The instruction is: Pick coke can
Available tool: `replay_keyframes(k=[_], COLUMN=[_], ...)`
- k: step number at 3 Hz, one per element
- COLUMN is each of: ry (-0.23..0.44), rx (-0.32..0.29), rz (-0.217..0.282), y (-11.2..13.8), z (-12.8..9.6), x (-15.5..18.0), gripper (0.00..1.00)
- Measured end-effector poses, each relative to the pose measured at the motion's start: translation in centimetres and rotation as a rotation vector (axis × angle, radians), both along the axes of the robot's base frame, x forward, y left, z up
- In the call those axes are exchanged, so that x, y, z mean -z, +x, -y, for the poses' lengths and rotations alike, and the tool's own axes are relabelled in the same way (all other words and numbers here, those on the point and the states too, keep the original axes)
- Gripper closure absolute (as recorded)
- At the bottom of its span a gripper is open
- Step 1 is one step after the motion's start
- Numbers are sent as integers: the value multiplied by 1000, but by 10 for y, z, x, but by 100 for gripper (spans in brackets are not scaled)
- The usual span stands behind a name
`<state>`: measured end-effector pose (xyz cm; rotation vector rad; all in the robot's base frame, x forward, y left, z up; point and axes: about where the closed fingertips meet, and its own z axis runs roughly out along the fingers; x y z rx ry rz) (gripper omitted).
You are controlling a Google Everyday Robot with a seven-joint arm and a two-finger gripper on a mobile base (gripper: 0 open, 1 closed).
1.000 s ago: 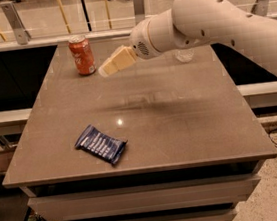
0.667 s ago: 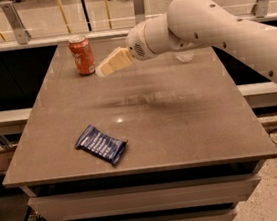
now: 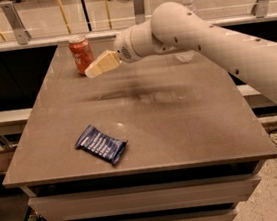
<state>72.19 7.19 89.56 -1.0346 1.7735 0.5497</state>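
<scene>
Red-orange coke can (image 3: pixel 81 54) is seen upright at the far-left corner of the grey counter (image 3: pixel 191 126), and it is judged not yet lifted, w/ its base resting on the surface. Cream-coloured hand (image 3: pixel 93 70) is held low over the counter, just beside the can on its right, tip aimed at the can's lower half. Whether contact is made can't be told, but the hand is open. White arm (image 3: pixel 221 42) is stretched in from the right edge. Status, as judged: approach approx. done, grasp not confirmed, lift not done. Left to do: can to be enclosed, hand to be closed on it, can to be raised w/o tipping. Blue snack packet (image 3: pixel 101 144) lies flat near the front-left, well apart from the can. Clear water bottle (image 3: pixel 189 3) stands at the far edge, mostly hidden behind the arm. Neither is judged to be in the way.
</scene>
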Motion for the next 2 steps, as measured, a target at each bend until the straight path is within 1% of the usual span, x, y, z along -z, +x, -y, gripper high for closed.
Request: replay_keyframes(k=[2], ry=[29], rx=[-60], rz=[25], y=[17], z=[-53], x=[9], gripper=[0])
